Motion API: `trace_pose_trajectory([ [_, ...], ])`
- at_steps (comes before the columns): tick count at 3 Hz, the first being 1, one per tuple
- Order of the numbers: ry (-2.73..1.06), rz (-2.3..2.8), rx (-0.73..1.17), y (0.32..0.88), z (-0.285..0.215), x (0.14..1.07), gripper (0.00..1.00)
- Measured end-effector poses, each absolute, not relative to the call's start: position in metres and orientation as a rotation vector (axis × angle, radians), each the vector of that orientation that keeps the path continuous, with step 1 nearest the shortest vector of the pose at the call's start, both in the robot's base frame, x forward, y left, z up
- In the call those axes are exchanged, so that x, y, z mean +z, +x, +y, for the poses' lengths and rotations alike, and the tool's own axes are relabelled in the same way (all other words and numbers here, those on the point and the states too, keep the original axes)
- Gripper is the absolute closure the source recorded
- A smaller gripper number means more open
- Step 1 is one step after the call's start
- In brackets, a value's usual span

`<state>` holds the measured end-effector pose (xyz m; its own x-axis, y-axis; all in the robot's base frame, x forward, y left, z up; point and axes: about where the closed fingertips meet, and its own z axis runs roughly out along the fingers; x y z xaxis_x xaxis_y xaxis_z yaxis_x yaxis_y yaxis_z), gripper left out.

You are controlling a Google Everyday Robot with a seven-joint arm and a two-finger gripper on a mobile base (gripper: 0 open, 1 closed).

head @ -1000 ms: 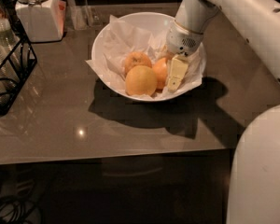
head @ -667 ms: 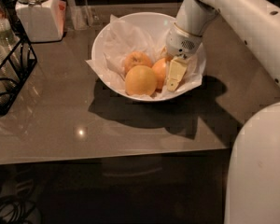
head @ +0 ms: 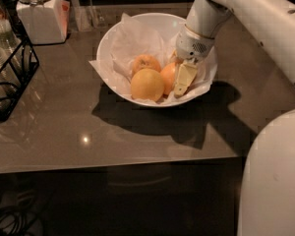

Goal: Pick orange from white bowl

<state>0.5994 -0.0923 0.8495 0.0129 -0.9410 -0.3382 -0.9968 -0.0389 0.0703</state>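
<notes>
The white bowl (head: pixel 102 47), lined with crumpled white paper (head: pixel 135 38), stands at the back middle of the dark table. Three fruits lie in it. The orange (head: pixel 168 74) is the deepest-coloured one, at the right, partly hidden by my gripper. A paler yellow-orange fruit (head: pixel 147 84) lies in front and a smaller one with a dark stem spot (head: pixel 146 63) lies behind. My gripper (head: pixel 178 76) reaches down into the bowl from the upper right and rests against the right side of the orange.
A white lidded jar (head: pixel 37 14) stands at the back left. A black wire rack (head: pixel 12 75) holding glassware is at the left edge. The table's front edge (head: pixel 113 162) runs across below. My white arm (head: pixel 258 18) and body (head: pixel 275 181) fill the right side.
The gripper has barely shifted and stays down at the orange. The bowl and the fruits lie as before.
</notes>
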Motion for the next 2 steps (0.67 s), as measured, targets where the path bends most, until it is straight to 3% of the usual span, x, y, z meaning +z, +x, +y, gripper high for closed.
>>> trace_pose_trajectory([
  [1,-2.099,2.017,0.412,0.595,-0.090,0.858,0.93],
  [2,-2.114,1.984,0.381,0.590,-0.086,0.870,1.00],
])
